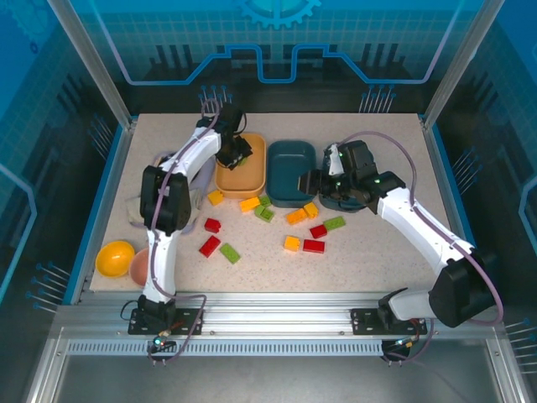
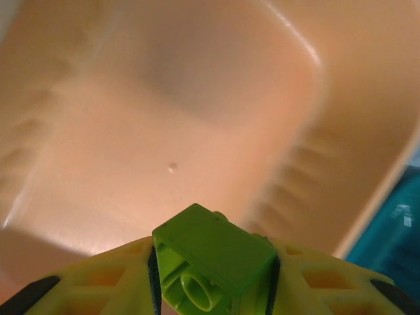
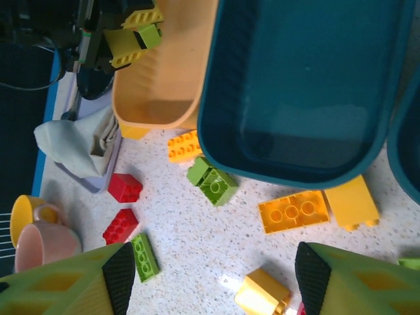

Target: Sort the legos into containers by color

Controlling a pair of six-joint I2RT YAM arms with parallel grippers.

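My left gripper is shut on a green lego and hangs over the inside of the yellow-orange container. From above, this gripper is over the same container. A dark teal container stands to its right. A second teal one is partly hidden under my right arm. My right gripper is open above the table with nothing between its fingers. Below it lie loose legos: a yellow one, an orange one, green ones and red ones.
More red, green and orange legos are scattered in front of the containers. A lavender tray with a grey cloth lies at the left. An orange round thing and a pink one sit near the front left corner.
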